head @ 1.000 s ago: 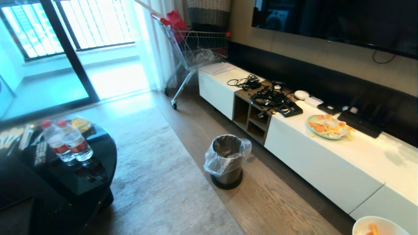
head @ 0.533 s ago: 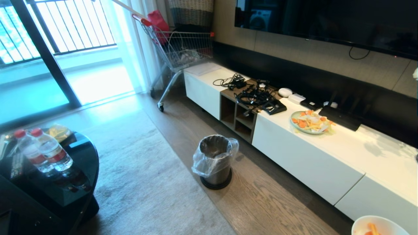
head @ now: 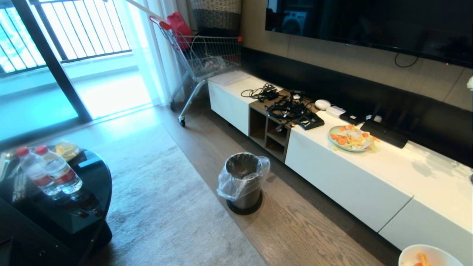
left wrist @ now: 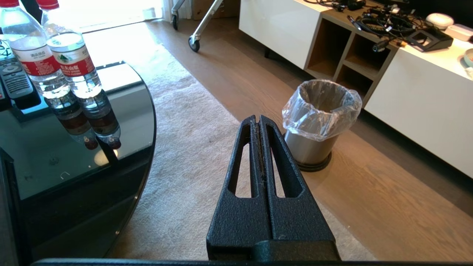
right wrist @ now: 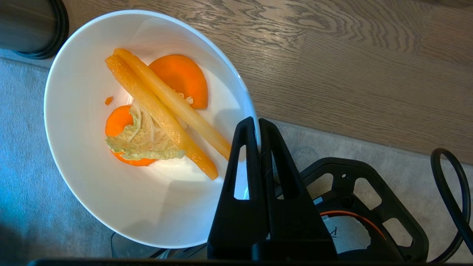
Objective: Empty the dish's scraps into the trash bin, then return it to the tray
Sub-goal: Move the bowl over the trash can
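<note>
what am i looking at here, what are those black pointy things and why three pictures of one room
It is a wheeled robot with two arms, and each picture comes from a different camera. One sits on its head and shows the room: a trash bin on the floor and a green plate on the white cabinet. The other two sit on the wrists. The black prongs are each arm's tool. The left tool is shut and empty. The right tool is clamped on the rim of a white dish holding food scraps.
</note>
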